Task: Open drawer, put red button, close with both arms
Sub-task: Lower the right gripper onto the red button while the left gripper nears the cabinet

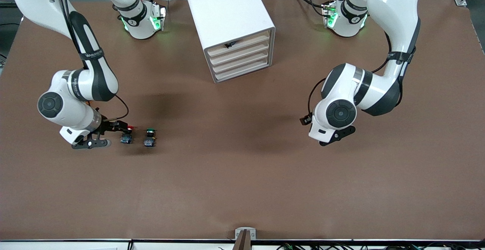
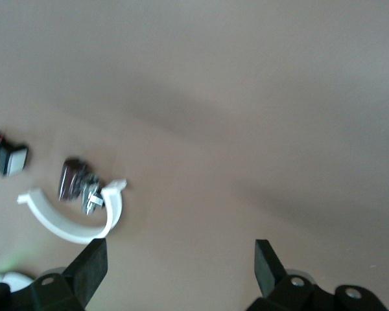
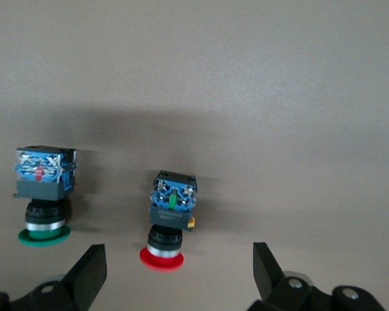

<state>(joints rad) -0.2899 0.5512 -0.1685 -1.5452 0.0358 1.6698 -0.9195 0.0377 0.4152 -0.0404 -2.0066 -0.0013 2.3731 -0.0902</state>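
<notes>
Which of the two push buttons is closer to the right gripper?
The red button is closer. It lies right by the open right gripper, while the green button lies beside it, farther toward the left arm's end of the table.

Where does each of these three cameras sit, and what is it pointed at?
Front view: high across the table, facing both white arms, the white drawer cabinet between their bases.
Left wrist view: on the left arm, over brown table with a white curved piece and small dark parts; open left gripper shows.
Right wrist view: on the right arm, over the red-capped button switch and green-capped button switch; open right gripper shows.
Shared: front and right wrist views both show both switches.
</notes>
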